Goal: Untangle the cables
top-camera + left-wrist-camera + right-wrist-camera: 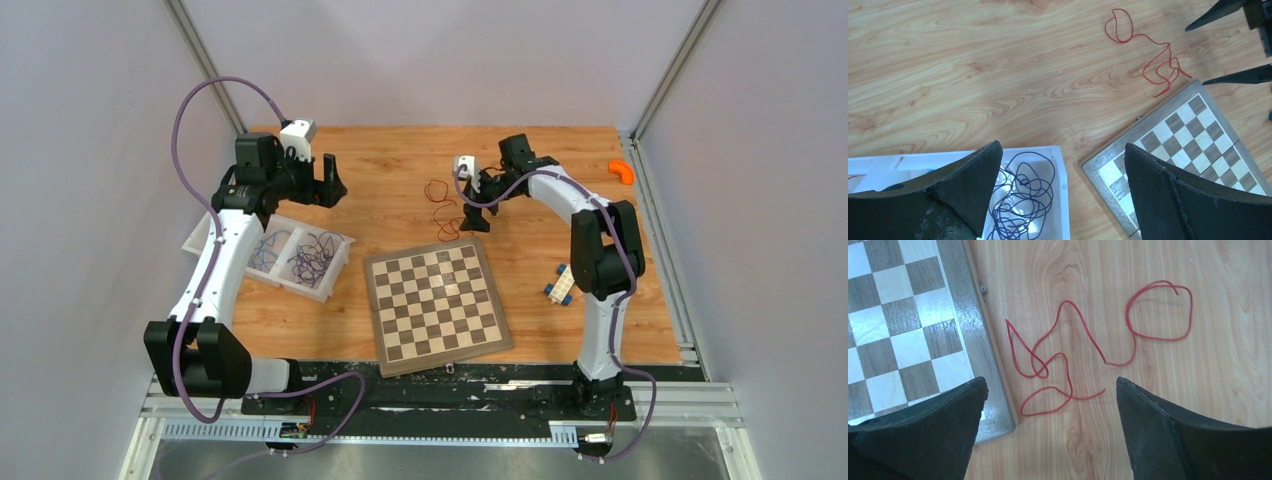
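Though judged only from how things lie, put the task at an early-to-middle stage. Logged largest first: wood-grain worktop [400, 160], with a chessboard [435, 305] lying skewed at near centre. Found left of that a white three-compartment tray [330, 290], holding blue and dark purple cables [315, 255] heaped in overlapping loops; strand count not readable, and judged not yet separated. Found left hand [330, 185] above the worktop just past the tray's far right corner, spread wide, gripping nothing. Found right hand [478, 205] beyond the far edge of the chessboard, likewise spread wide and empty, poised over one red cable [1088, 335]. Noted that red cable flat on bare worktop, well apart from the tray and from every other strand, its nearest bend just beside the chessboard rim; cannot tell whether touching. Noted one open loop at the end away from the chessboard and a few self-crossings at the end nearest it, so counted as pulled clear of the bundle but not laid straight. Left to do, by this reading: straighten the red one, then work through the tray's heap. Also logged, off to the right: a small white-and-blue block [560, 285] and an orange piece [622, 170] at the far corner.
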Tool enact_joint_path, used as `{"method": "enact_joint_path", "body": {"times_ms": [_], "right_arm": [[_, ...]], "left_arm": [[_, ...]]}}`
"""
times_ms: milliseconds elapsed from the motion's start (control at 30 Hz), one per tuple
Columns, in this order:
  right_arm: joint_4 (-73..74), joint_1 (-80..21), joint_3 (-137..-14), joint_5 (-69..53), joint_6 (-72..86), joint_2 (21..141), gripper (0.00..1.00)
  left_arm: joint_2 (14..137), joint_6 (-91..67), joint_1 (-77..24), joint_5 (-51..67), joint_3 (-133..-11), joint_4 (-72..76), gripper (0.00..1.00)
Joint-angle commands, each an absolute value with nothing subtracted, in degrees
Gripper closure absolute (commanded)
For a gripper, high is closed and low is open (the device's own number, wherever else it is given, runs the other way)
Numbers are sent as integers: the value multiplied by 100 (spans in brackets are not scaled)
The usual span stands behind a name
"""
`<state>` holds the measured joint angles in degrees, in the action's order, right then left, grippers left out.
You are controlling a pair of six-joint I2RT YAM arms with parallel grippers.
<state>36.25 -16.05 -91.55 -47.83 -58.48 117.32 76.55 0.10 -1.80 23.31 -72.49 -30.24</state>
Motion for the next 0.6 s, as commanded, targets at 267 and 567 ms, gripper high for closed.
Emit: {"method": "enact_joint_path", "body": {"times_ms": [267,567], "right_arm": [[3177,-2113,-10103,-4277,-6498,12619,0],[3225,-2180,-10324,-4120,-7055,12730,46]], "left_arm": [[7553,-158,-176,2345,-7340,-2784,0],[7550,-187,-175,2295,-7342,-2785,0]]}}
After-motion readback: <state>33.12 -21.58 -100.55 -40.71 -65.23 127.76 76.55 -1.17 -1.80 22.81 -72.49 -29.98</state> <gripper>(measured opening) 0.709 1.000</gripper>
